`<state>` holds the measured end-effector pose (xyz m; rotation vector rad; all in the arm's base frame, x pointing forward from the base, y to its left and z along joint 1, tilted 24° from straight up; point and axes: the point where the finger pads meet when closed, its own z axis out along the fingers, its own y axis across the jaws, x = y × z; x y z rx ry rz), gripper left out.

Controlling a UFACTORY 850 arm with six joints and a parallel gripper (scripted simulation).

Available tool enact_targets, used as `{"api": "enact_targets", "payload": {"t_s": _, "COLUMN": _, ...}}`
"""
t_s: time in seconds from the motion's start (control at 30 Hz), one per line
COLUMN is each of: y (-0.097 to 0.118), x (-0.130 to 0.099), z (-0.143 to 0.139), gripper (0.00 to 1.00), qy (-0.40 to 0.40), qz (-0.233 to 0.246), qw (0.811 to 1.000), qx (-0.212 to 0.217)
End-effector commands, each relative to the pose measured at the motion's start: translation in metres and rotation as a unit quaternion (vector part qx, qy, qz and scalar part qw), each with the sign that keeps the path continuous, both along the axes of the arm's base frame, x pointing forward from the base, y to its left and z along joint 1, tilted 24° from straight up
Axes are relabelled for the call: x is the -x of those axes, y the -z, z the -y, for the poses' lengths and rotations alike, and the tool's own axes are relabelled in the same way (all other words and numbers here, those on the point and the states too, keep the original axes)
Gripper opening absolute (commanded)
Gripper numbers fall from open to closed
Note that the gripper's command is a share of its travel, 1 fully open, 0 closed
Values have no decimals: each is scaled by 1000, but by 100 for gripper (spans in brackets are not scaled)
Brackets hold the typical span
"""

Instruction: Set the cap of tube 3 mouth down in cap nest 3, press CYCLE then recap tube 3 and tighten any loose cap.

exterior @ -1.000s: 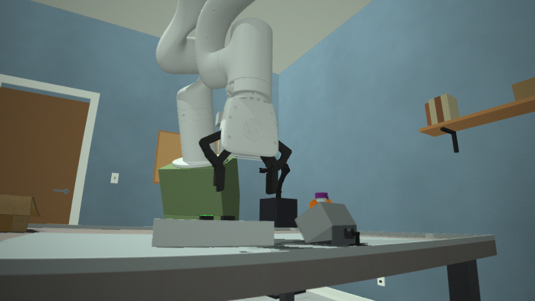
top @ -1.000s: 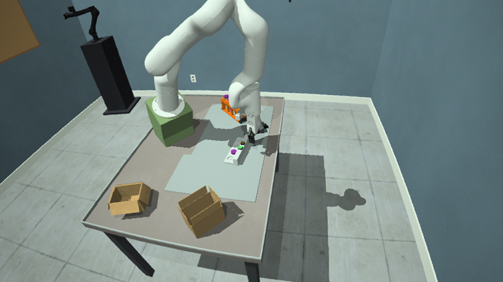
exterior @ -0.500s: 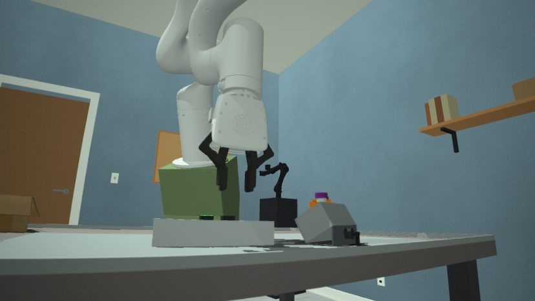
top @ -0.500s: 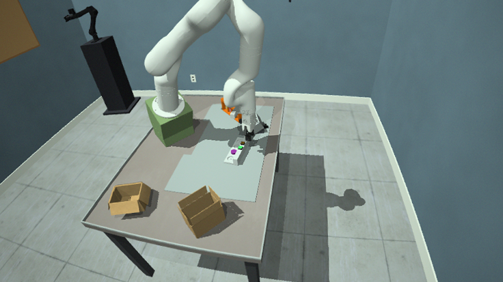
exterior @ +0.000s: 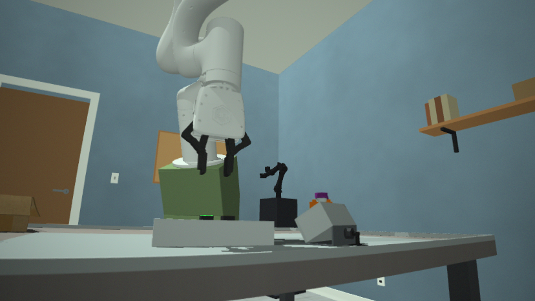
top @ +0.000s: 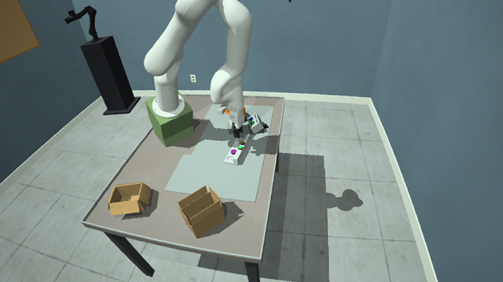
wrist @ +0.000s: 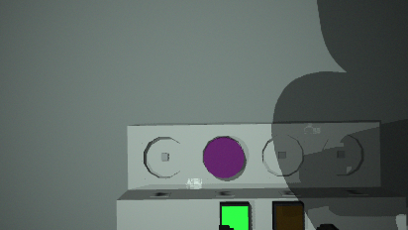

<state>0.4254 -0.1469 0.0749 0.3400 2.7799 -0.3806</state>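
From above, one white arm bends over a table (top: 137, 179). Its pincer (top: 237, 132) (exterior: 215, 172) is partly open, grasping nothing, near one white cap tray (top: 236, 161) (exterior: 213, 232) (wrist: 134, 173). Two cardboard boxes, one left (top: 130, 205), one right (top: 207, 222), sit near the table's near edge; inside the left one, only cardboard shows.

From the side, two black fingers hang apart above the tray, with open air between; one keypad housing (exterior: 322, 222) (top: 256, 124) stands beside it.

From the wrist, four round nests: one holds a purple cap (wrist: 224, 158) (top: 233, 151), three are bare. One of two lamps glows green (wrist: 235, 216) (top: 240, 147) (exterior: 206, 217).
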Motion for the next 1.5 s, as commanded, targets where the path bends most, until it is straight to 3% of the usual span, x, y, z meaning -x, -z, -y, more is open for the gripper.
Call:
{"api": "enact_targets", "payload": {"t_s": 0.0, "y": -10, "x": 25, "z": 3, "gripper": 46, "qy": -1, "qz": 3, "qw": 1000, "qx": -1}}
{"api": "enact_targets", "payload": {"t_s": 0.1, "y": -15, "x": 41, "z": 4, "gripper": 46, "qy": -1, "qz": 3, "qw": 1000, "qx": -1}}
{"api": "enact_targets", "payload": {"t_s": 0.6, "y": -15, "x": 42, "z": 4, "gripper": 46, "qy": -1, "qz": 3, "qw": 1000, "qx": -1}}
{"api": "enact_targets", "payload": {"t_s": 1.47, "y": 94, "x": 8, "z": 40, "gripper": 46, "qy": -1, "qz": 3, "qw": 1000, "qx": -1}}
